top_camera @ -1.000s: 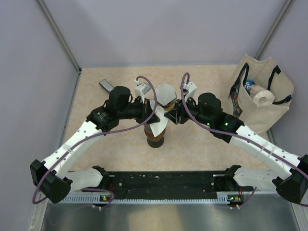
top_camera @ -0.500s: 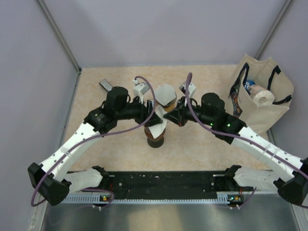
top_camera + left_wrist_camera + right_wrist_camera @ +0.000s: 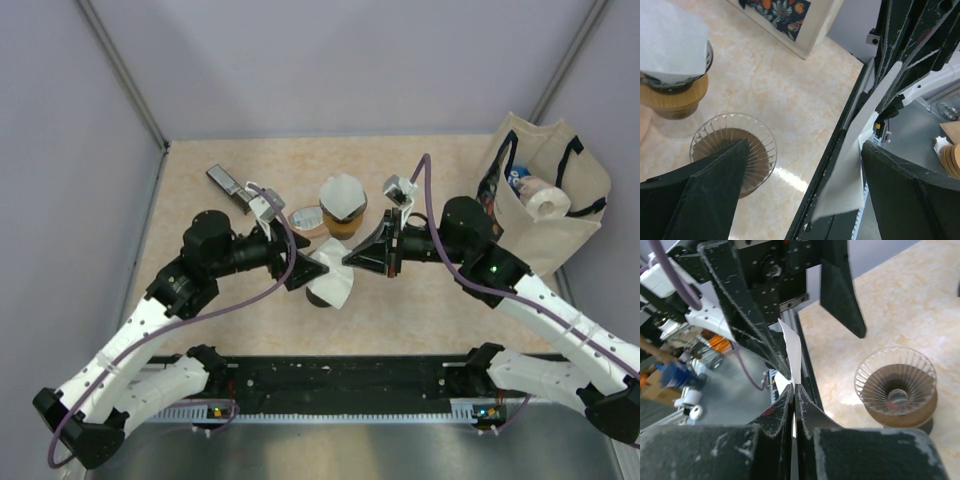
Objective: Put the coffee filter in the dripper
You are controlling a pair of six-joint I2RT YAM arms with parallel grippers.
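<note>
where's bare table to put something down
Bare: the far strip of table between the small black device and the tote bag, and the near strip in front of the black rail. Crowded: the middle, where left gripper, right gripper, coffee filter and wood-collared dripper cluster.

1. My left arm (image 3: 130,345) and right arm (image 3: 560,320), mounted at the black base rail (image 3: 340,375): white perforated links, black joint housings.
2. Purple cables (image 3: 290,255) loop beyond the rail.
3. Fingers (image 3: 715,185): black, scuffed wedges.
</note>
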